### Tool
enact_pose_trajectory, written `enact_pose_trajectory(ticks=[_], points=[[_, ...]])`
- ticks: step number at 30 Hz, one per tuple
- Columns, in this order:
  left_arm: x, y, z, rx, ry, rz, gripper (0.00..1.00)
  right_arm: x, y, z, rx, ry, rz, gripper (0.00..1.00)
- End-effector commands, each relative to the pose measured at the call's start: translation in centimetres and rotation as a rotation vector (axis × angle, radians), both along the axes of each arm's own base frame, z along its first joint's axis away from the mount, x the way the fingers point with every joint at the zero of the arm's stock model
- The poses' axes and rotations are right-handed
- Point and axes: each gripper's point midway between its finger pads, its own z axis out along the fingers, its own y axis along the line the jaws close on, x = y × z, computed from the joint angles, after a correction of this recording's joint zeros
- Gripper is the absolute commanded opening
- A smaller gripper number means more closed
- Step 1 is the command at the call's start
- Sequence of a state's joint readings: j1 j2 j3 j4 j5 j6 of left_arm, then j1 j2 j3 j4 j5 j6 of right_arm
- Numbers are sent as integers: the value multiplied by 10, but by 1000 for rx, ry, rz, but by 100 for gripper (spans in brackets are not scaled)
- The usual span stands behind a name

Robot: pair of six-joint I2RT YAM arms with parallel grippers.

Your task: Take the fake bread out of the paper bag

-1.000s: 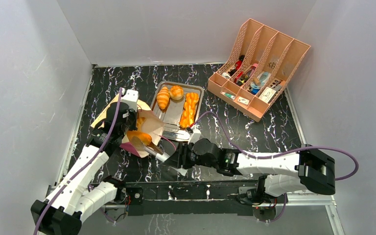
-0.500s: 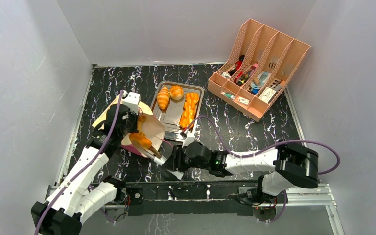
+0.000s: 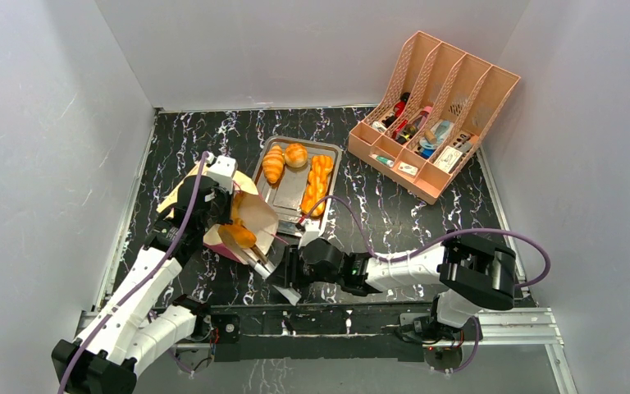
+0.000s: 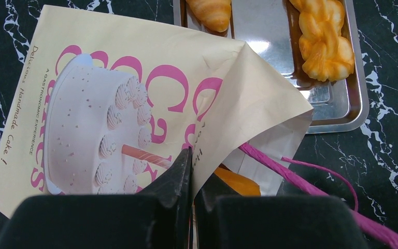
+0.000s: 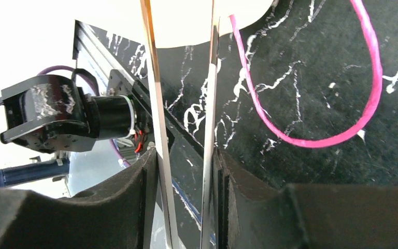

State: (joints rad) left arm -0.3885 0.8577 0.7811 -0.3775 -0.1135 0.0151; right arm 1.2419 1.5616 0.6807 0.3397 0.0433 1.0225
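The paper bag (image 3: 250, 215) lies on its side, cream with a cake print (image 4: 98, 119), mouth facing right. My left gripper (image 4: 193, 155) is shut on the bag's upper mouth edge and lifts it. An orange piece of fake bread (image 3: 238, 235) shows inside the mouth (image 4: 238, 182). My right gripper (image 3: 285, 268) is shut on metal tongs (image 5: 158, 124), whose tips (image 3: 260, 254) reach the bag's mouth. A croissant (image 3: 273, 164), a roll (image 3: 295, 154) and a braided loaf (image 3: 318, 182) lie on the steel tray (image 3: 289, 187).
A pink cord handle (image 5: 311, 141) trails on the black marble table (image 3: 394, 217) by the bag's mouth. The peach file rack (image 3: 435, 115) with small items stands at the back right. White walls close in the left, back and right sides.
My right arm has moved down, keeping the tongs at the bag's mouth. The left gripper has kept its hold on the bag, shifting slightly.
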Motion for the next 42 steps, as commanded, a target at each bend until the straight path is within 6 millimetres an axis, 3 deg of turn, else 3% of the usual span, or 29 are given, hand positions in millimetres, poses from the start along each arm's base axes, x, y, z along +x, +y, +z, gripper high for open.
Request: enact_pose_trajectory(ticks=[1,3,5,19,42], points=[[0,-3,6,-24,-26,-7,0,10,15,41,140,-59,-20,22],[2,0,4,-16,-21,12,0,10,9,45,155,-70,-33,8],[3,4,3,-8,-23,40,0,11,3,50,163,-83,-44,0],[14,35,4,39,-47,257,0,5,-40,80,223,-134,-85,0],[16,63,16,108,-84,417,0,0,-78,126,287,-197,-113,0]])
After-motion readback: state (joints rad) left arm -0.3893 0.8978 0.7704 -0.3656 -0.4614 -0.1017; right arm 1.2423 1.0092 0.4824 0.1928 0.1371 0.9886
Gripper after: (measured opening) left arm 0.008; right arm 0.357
